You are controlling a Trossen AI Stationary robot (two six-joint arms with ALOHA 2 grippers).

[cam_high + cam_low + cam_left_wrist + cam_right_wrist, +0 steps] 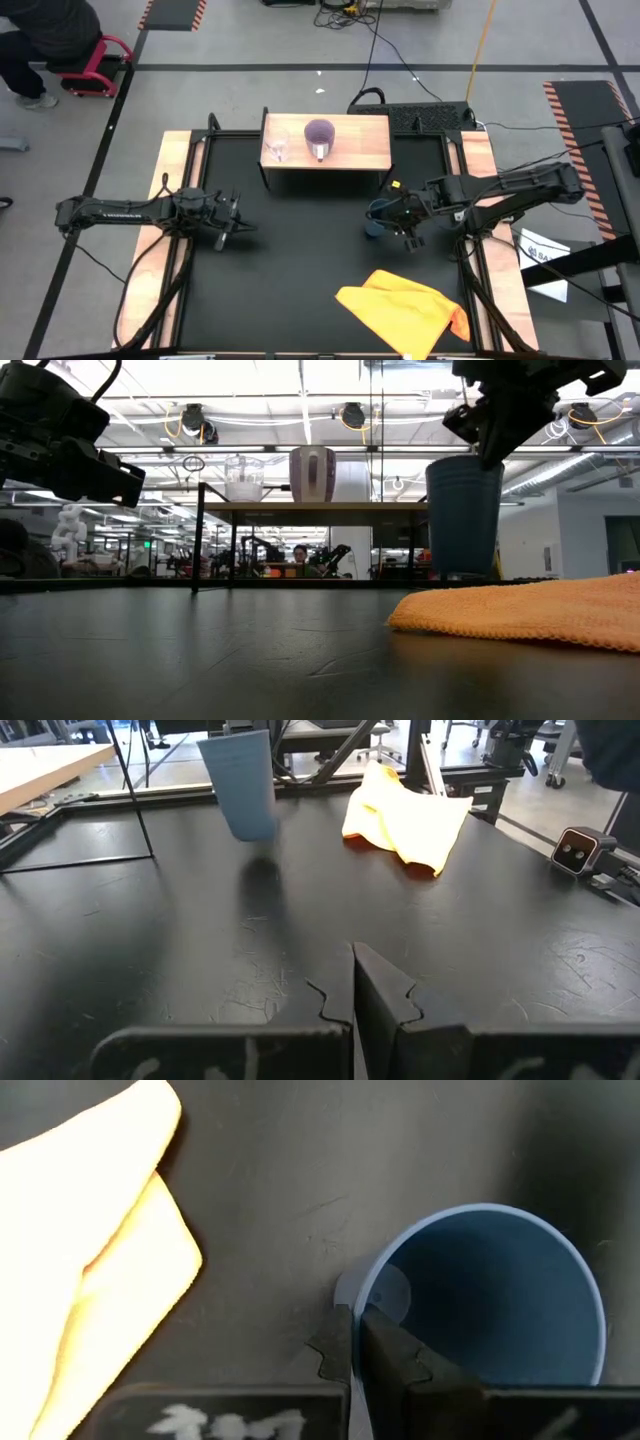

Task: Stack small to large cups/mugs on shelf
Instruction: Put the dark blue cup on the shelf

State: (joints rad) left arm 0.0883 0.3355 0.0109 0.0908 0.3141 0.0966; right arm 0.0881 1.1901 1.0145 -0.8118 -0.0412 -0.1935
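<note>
One blue cup (377,212) pinched, right gripper (398,222)

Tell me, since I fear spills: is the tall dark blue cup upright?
Upright: the tall dark blue cup stands mouth-up, the right gripper shut on its rim.
</note>
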